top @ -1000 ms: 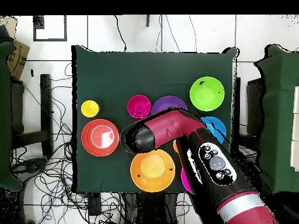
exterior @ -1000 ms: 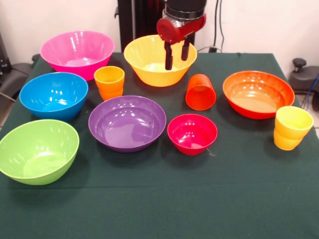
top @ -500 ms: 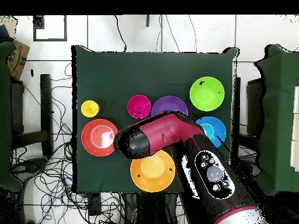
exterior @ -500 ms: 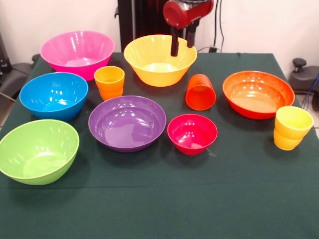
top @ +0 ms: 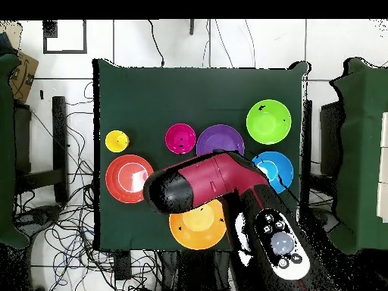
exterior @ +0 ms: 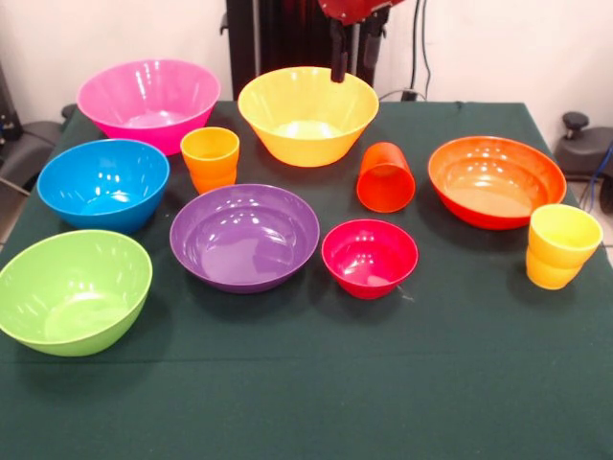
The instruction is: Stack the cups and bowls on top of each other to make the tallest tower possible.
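My gripper (exterior: 353, 65) hangs open and empty at the top edge, high above the tipped red-orange cup. The bowls sit apart on the cloth: pink (exterior: 148, 101), blue (exterior: 102, 182), green (exterior: 72, 290), purple (exterior: 244, 235), small magenta-red (exterior: 369, 257) and orange-red (exterior: 496, 179). A ribbed orange cup (exterior: 210, 158) stands upright beside the purple bowl. The red-orange cup (exterior: 385, 177) is tipped with its mouth towards the camera. A ribbed yellow cup (exterior: 560, 246) stands at the right. Overhead, the arm (top: 197, 186) covers part of the yellow bowl (top: 198, 226).
A dark green cloth (exterior: 306, 383) covers the table; its near half holds nothing. The table's right edge runs close to the yellow cup. Cables lie on the floor around the table (top: 68, 227) in the overhead view.
The gripper has risen above the tipped red-orange cup to the top edge of the front view, still open. No bowl or cup has moved.
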`<state>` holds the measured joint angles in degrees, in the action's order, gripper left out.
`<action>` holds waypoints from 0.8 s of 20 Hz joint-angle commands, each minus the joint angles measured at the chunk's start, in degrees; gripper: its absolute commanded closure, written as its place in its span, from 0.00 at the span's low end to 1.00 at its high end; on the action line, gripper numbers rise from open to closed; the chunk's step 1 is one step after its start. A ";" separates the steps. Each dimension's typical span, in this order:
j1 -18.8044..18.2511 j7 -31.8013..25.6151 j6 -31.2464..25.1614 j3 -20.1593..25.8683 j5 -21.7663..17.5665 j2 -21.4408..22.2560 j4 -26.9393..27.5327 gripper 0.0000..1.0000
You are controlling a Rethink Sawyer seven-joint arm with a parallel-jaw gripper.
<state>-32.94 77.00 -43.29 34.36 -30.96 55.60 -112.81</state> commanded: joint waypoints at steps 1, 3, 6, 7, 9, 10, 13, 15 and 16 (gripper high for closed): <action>-1.18 -0.90 -6.39 -0.77 1.97 0.18 -1.93 0.00; -0.89 -0.20 -5.73 -0.93 1.94 -0.60 -1.65 0.00; 0.70 2.40 -3.60 -1.17 1.85 -2.70 -1.42 0.00; 1.25 3.26 -2.92 -1.15 2.11 -3.42 -1.59 0.00; 1.47 3.88 -1.39 -0.38 3.40 -5.11 -2.08 0.00; 1.77 4.21 -0.83 -0.30 3.60 -6.09 -2.04 0.00; 3.12 5.46 1.10 -0.89 3.16 -8.15 -2.11 0.00; 3.72 6.42 3.44 -1.23 2.75 -9.59 -2.28 0.00; 4.04 6.86 4.33 -1.57 2.36 -10.41 -2.16 0.00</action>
<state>-31.54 77.02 -43.04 34.29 -28.54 52.23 -112.81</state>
